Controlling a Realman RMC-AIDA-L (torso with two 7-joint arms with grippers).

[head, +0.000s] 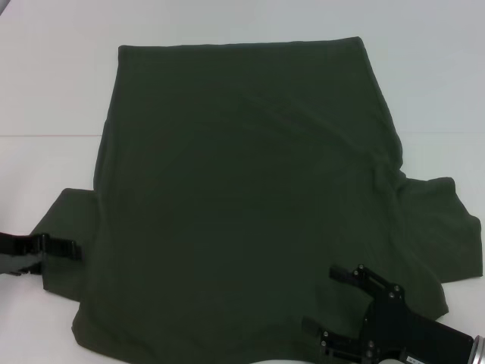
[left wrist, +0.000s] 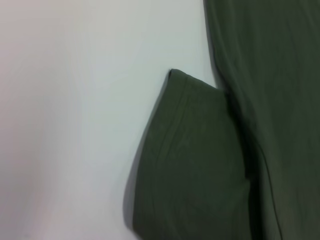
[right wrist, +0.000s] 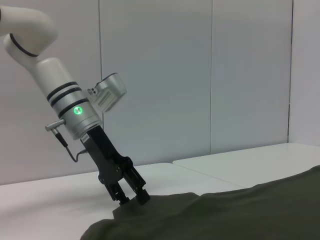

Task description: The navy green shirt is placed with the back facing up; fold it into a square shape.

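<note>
Shirt (head: 242, 197) lies flat on white table (head: 45, 91), sleeves out to both sides, w/ left gripper (head: 74, 250) at left sleeve edge, fingers open around the hem, not yet pinching it, & right gripper (head: 333, 297) over the near right part, jaws open, likely readying a first fold.

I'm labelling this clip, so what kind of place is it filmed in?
Probably a lab or test room: a bare white table, plain grey wall panels behind it, and one green shirt spread out between the left gripper and the right gripper.
</note>
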